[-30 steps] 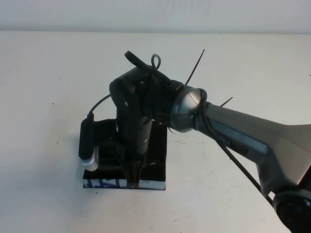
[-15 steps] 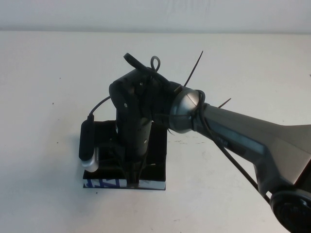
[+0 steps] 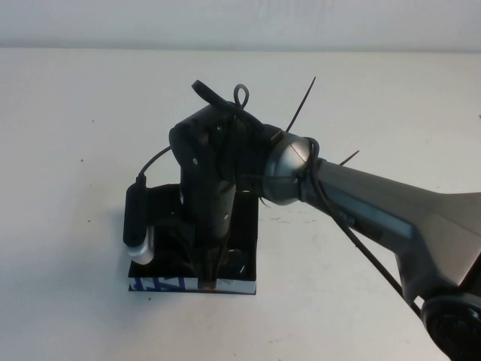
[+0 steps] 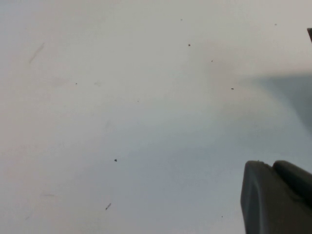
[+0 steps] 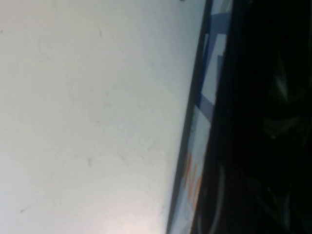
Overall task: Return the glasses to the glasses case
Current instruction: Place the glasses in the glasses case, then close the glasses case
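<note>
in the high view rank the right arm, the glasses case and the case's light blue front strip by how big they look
1. Right arm, nearest the camera, so partly inflated; right gripper reaches down into the case.
2. Glasses case, partly hidden by the arm.
3. Light-blue front strip.
Left gripper shows only in its wrist view.

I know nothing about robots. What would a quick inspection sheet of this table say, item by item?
Surface: white table, a few small specks.
Job's things: glasses case lies open, blue-printed side toward the robot; glasses not clearly visible in its dark interior.
Clutter: nothing seen.
Grippers: right gripper reaches down into the case; left gripper is over bare table.
Cables: black cable along the right arm.
Surroundings: pale wall behind.
</note>
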Controlling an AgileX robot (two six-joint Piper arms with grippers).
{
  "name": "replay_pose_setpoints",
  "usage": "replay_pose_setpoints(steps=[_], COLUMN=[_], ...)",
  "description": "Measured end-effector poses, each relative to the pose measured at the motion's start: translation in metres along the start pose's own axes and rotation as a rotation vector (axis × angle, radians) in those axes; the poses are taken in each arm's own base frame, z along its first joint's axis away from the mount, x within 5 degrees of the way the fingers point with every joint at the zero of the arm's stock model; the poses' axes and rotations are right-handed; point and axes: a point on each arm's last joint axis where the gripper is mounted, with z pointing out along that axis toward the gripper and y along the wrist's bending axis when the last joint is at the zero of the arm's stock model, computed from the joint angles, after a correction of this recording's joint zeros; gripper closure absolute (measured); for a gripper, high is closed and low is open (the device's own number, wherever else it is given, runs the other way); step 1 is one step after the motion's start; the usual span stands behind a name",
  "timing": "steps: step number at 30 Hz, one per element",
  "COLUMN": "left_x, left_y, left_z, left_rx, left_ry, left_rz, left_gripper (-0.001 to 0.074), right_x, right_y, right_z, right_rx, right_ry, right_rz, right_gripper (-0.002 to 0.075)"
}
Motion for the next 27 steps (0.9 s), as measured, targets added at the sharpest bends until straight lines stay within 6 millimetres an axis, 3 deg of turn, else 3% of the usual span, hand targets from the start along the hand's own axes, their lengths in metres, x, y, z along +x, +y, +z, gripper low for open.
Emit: replay_pose_setpoints(steps=[8, 15, 18, 22, 24, 27], left_x=[0.0, 0.0, 0.0, 0.0, 0.0, 0.0], left_y=[0.0, 0.0, 0.0, 0.0, 0.0, 0.0], left_z=[0.0, 0.0, 0.0, 0.0, 0.0, 0.0], left_rx=[0.0, 0.0, 0.0, 0.0, 0.0, 0.0], left_ry=[0.0, 0.0, 0.0, 0.0, 0.0, 0.0], left_rz=[0.0, 0.0, 0.0, 0.0, 0.0, 0.0], left_gripper=[0.0735, 0.0735, 0.0735, 0.0735, 0.0735, 0.0735], right_x=[0.003, 0.016, 0.034, 0.072, 0.086, 0.095], right_y=[-0.002, 0.006, 0.023, 0.038, 0.041, 0.043], right_z=[-0.03, -0.064, -0.083, -0.105, -0.111, -0.115], right_rx=[0.082, 0.13, 0.12, 0.175, 0.192, 0.184], right_ry=[0.001, -0.017, -0.04, -0.139, -0.166, -0.194], right_rz=[-0.014, 0.197, 0.325, 0.499, 0.567, 0.629], right_gripper=[0.0491, 0.0493, 0.0516, 0.0626, 0.069, 0.0724])
